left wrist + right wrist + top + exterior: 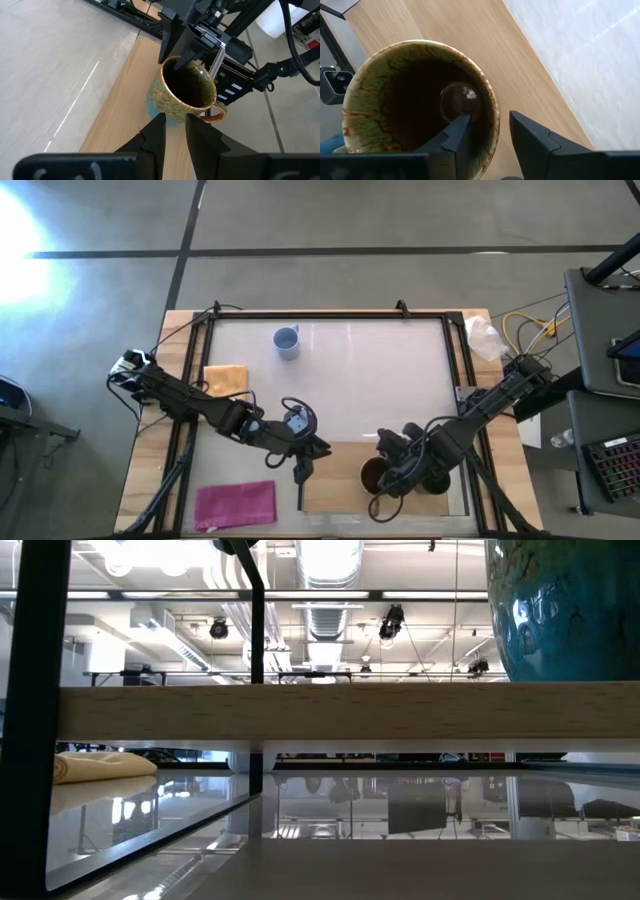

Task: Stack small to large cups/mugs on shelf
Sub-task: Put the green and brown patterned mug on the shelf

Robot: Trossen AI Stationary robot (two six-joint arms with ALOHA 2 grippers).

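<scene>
Release step: right hand [487,132] straddles the rim of the brown mug [415,100], fingers apart with one inside and one outside, mug sitting on the shelf [340,475]. Lift straight up so the inner finger doesn't drag the wall and tip it. Left hand [174,131] nearby, fingers narrowly apart, empty. Light blue mug [287,341] waits far across the bench.

Count, field tally: two mugs — one light blue mug [287,341] on the bench [350,390], one brown mug [375,475] on the shelf [340,480]. Two cloths: one yellow cloth [226,379], one pink cloth [236,504]. Two arms.
</scene>
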